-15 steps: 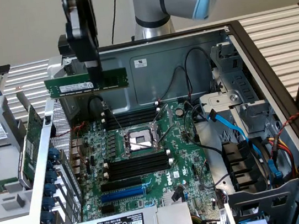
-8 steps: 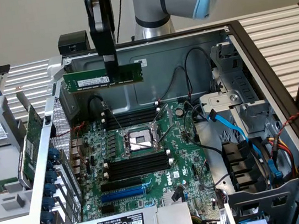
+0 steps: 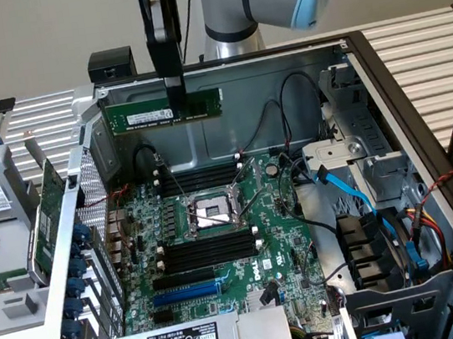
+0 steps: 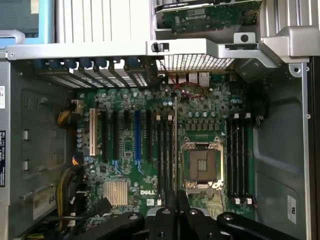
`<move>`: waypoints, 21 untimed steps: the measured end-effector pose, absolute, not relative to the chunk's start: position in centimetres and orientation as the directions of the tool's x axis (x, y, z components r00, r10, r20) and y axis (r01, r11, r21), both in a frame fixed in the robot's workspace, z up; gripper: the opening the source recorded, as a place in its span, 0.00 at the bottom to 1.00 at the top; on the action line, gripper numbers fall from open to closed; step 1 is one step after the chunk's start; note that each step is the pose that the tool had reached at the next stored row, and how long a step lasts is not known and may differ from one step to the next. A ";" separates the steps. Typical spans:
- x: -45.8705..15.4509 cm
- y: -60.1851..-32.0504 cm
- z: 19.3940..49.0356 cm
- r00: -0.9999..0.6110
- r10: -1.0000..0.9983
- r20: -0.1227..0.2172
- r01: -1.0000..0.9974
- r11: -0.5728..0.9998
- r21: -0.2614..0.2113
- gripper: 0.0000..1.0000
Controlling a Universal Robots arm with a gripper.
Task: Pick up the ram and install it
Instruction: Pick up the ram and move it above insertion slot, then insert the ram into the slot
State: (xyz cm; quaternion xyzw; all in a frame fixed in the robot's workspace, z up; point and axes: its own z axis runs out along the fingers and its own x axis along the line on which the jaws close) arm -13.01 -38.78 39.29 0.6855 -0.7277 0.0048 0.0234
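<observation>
Gripper (image 3: pixel 177 109) pinching ram (image 3: pixel 139 114) near its middle (held level), above motherboard (image 3: pixel 275 243).

a lab workbench: an opened pc case (image 3: pixel 297 71), motherboard (image 3: pixel 281 242) bare, on a slatted table (image 3: pixel 424 41).

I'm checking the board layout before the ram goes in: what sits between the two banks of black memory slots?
The CPU socket sits between the slot banks, with a strip of green board on each side. It shows in both the exterior and wrist views.
</observation>
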 end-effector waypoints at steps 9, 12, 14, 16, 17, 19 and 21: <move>-12.9 -38.8 37.7 -0.056 -0.998 0.041 -0.998 0.057 0.025 0.13; -12.5 -38.8 37.6 -0.054 -0.998 0.040 -0.998 0.055 0.025 0.13; -12.0 -38.8 37.5 -0.053 -0.998 0.039 -0.998 0.054 0.025 0.13; -11.4 -38.8 37.4 -0.051 -0.998 0.039 -0.998 0.052 0.025 0.13; -11.2 -38.8 37.3 -0.049 -0.998 0.039 -0.998 0.050 0.024 0.13; -10.8 -38.8 37.1 -0.048 -0.998 0.039 -0.999 0.049 0.025 0.13; -10.5 -38.8 36.7 -0.047 -0.998 0.039 -0.999 0.048 0.025 0.13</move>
